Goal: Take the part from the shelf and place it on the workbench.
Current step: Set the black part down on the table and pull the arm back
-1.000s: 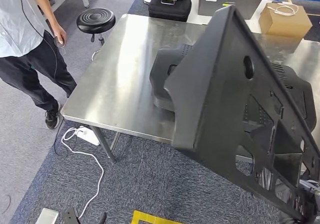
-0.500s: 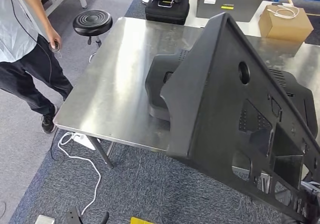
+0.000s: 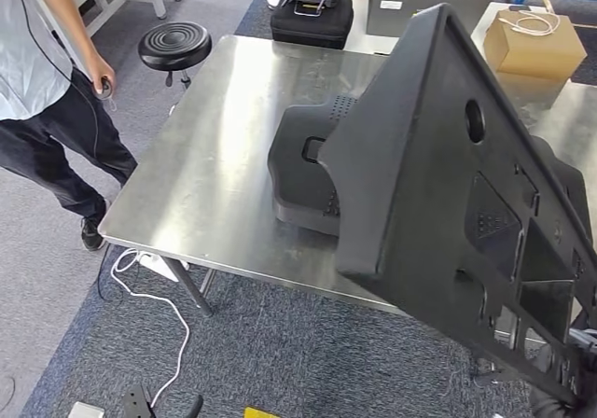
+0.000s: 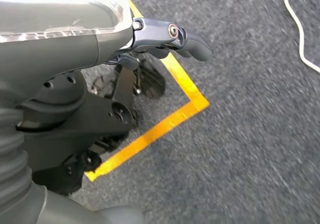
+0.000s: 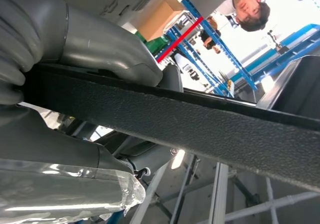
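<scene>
A large black plastic part [image 3: 437,185], triangular with cut-outs and a round hole, hangs tilted close in front of me, above the near right of the steel workbench [image 3: 218,157]. My right hand [image 5: 49,44] grips its textured edge [image 5: 196,129], the thumb [image 5: 113,54] on one side and the fingers on the other. A second black moulded part [image 3: 306,171] lies flat on the workbench, half hidden behind the held one. My left hand [image 4: 166,34] hangs by my side over the carpet, fingers stretched out, holding nothing.
A person [image 3: 49,82] stands at the workbench's left. A black stool [image 3: 174,47] sits by the far left corner. A cardboard box [image 3: 538,49], a black case [image 3: 310,17] and a laptop lie at the back. A white cable [image 3: 159,292] and yellow floor tape [image 4: 170,124] mark the carpet.
The held part has swung a little up and to the right, uncovering more of the part lying on the workbench. The person has shifted left. My view moved slightly.
</scene>
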Controlling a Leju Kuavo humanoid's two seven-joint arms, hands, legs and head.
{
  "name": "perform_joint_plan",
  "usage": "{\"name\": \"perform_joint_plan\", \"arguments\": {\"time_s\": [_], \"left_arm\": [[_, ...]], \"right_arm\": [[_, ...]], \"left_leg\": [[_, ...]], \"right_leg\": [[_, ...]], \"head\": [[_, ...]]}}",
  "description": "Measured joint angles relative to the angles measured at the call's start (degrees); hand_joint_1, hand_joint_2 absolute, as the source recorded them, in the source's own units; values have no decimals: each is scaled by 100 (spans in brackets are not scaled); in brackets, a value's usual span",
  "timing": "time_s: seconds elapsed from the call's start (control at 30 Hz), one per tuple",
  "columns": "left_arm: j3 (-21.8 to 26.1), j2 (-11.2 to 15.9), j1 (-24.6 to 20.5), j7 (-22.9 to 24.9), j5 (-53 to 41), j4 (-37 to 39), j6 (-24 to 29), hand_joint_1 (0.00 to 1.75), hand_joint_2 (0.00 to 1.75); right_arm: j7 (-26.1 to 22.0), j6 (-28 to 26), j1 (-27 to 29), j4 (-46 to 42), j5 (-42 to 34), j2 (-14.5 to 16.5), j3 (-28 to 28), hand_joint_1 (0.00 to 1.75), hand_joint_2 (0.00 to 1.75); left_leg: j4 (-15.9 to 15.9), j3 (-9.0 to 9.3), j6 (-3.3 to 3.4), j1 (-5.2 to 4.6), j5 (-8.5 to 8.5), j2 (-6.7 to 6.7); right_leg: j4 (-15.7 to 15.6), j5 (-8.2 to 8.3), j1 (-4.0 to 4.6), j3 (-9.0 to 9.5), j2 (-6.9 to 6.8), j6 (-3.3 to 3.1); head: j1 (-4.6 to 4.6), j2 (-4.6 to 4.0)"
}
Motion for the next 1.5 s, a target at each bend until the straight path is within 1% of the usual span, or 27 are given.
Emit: {"name": "perform_joint_plan", "arguments": {"time_s": [0.13,0.3,0.47,0.6,0.77,0.87,0.97,1.07,1.17,1.5], "left_arm": [[-18,0,-19,-31,0,0,-88,0,175],[-39,0,-30,-19,0,0,-125,0,175],[-129,0,-60,17,0,0,-88,0,175],[-161,0,-77,68,0,0,-49,0,0],[-237,-9,-110,262,0,0,-4,0,0],[-301,-15,-127,314,0,0,-3,0,0],[-340,-27,-148,334,0,0,-3,0,0],[-385,-33,-154,344,0,0,-3,0,0],[-421,-39,-162,362,0,0,-6,0,0],[-548,-69,-207,434,0,0,-96,0,0]], "right_arm": [[138,3,-261,121,14,-212,20,175,175],[226,14,-454,237,55,-355,55,175,175],[517,115,-784,387,193,-539,218,175,175],[681,184,-1006,498,384,-649,332,175,175],[1231,355,-1371,737,1248,-796,508,175,175],[1528,490,-1660,967,1598,-914,622,175,175],[1703,573,-1956,1192,1736,-1025,685,175,175],[1767,601,-2115,1332,1797,-1088,735,175,175],[1946,719,-2326,1524,1925,-1160,786,175,175],[2607,1204,-3356,2714,2440,-1497,747,175,175]], "left_leg": [[1,16,1,-17,0,2],[3,19,2,-25,0,2],[4,20,3,-27,-1,4],[4,20,3,-26,-1,4],[4,20,2,-24,0,6],[4,20,3,-25,0,6],[6,23,3,-26,0,6],[6,21,3,-27,0,5],[6,18,3,-27,0,6],[11,19,4,-31,1,5]], "right_leg": [[-1,1,-11,17,-1,1],[-3,1,-21,23,-7,2],[-4,1,-24,22,-6,3],[-4,2,-26,23,-7,3],[-3,2,-27,23,-6,3],[-2,3,-27,24,-7,4],[-2,5,-27,24,-7,6],[-3,5,-27,24,-8,7],[-3,5,-27,21,-6,7],[-3,7,-28,22,-8,10]], "head": [[2,0],[1,0],[1,0],[1,0],[1,0],[1,0],[2,0],[2,0],[1,0],[1,0]]}}
